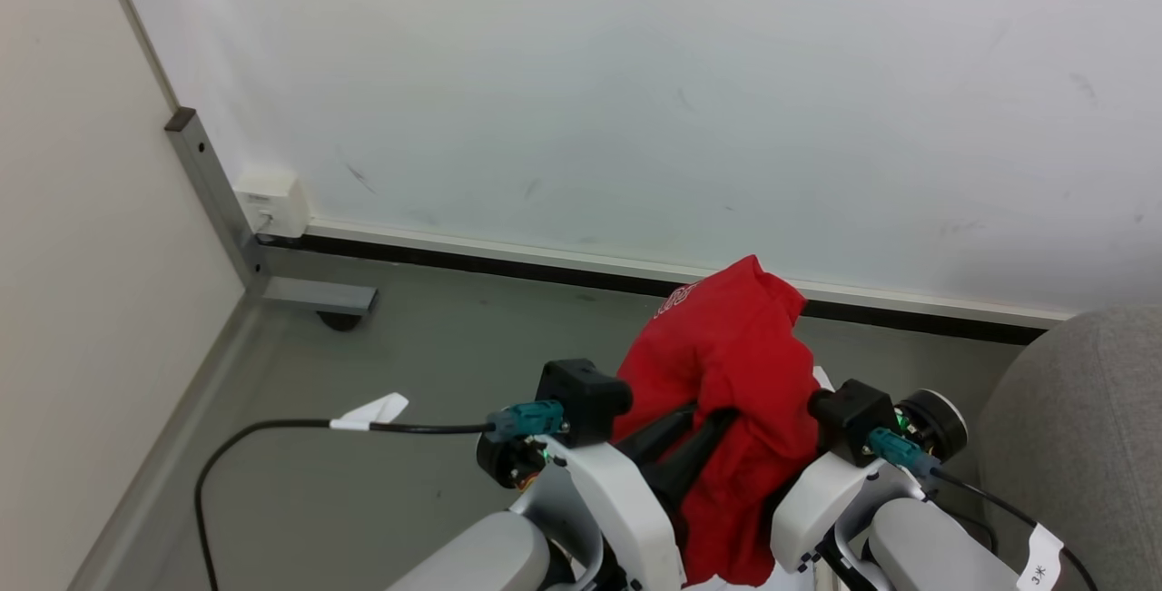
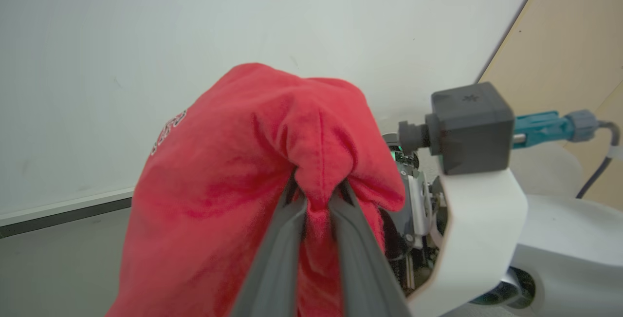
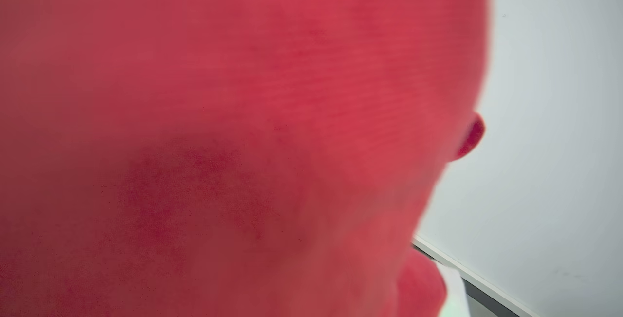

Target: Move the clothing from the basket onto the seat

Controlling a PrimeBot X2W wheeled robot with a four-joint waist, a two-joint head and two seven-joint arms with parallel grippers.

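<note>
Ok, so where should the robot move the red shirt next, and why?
Probably swing the red shirt to the robot's right, over the grey seat. The left pincer is shut on a fold of the shirt and holds it up in the air, while the seat lies off to the right, not under it yet.

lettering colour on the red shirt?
White lettering on the bright red shirt; it shows best in the left wrist view.

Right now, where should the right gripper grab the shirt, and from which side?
Probably the loose drape on the right flank of the shirt, coming in from the right. The left gripper pinches a fold under the bunched top, so the cloth hangs slack below and to that side.
</note>
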